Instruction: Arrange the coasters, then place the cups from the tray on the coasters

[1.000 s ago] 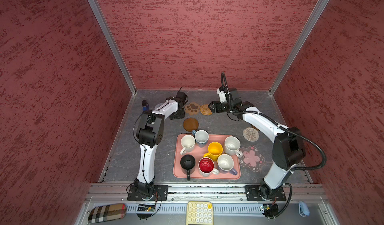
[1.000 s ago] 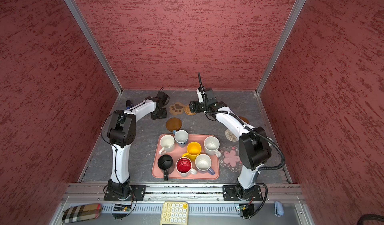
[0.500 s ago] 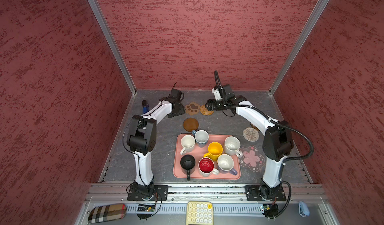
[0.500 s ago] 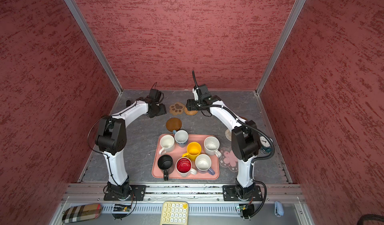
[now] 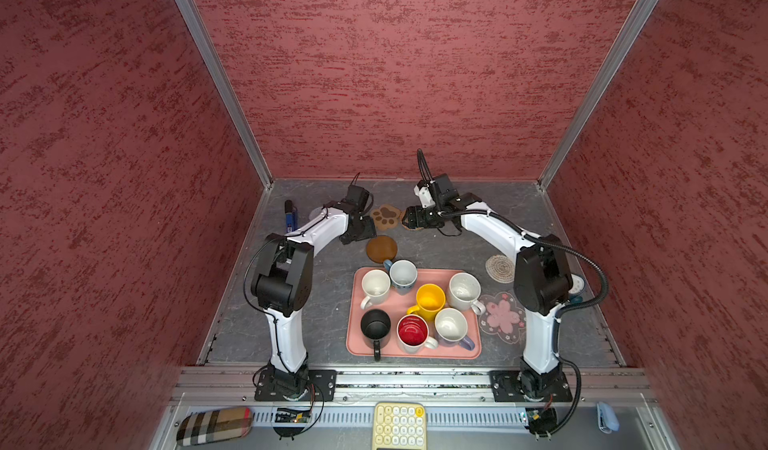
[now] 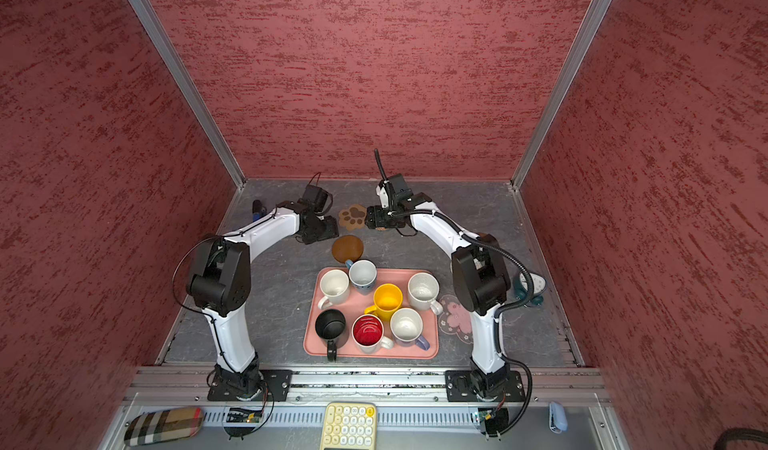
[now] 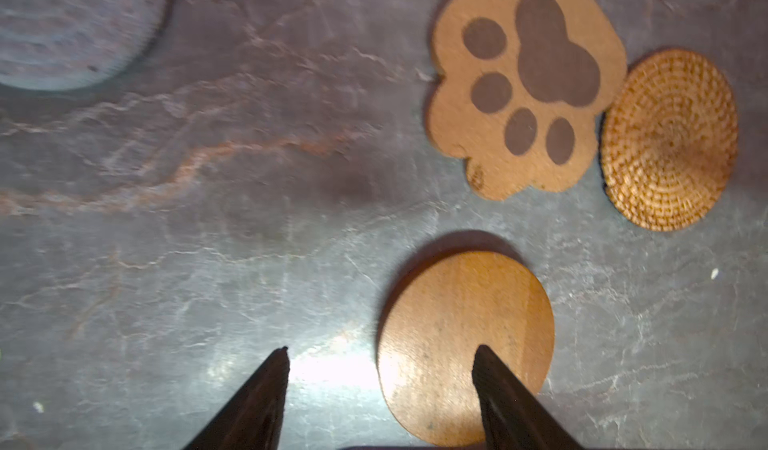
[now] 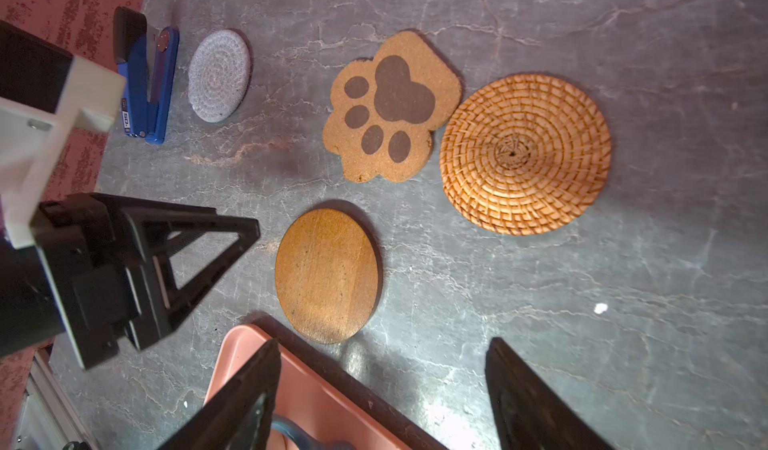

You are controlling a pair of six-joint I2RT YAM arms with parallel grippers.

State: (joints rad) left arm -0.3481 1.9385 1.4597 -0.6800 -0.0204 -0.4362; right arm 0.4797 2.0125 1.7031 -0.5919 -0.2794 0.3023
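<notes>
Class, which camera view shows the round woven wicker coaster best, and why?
The right wrist view: the round orange-brown woven wicker coaster lies whole and sharp, its spiral weave clear. The left wrist view shows it whole too, but smaller and softer. In both top views the right claw covers most of it.

Both top views: high at the front, far off, looking steeply down over the whole surface (image 5: 332,286). Left wrist view: close above the surface, looking past the left claw (image 7: 383,348). Right wrist view: slightly farther back, past the right claw (image 8: 383,340). Both wrist views share the brown disc (image 7: 457,323), paw coaster (image 7: 528,82) and wicker coaster (image 7: 669,140) ahead of the claws.
</notes>
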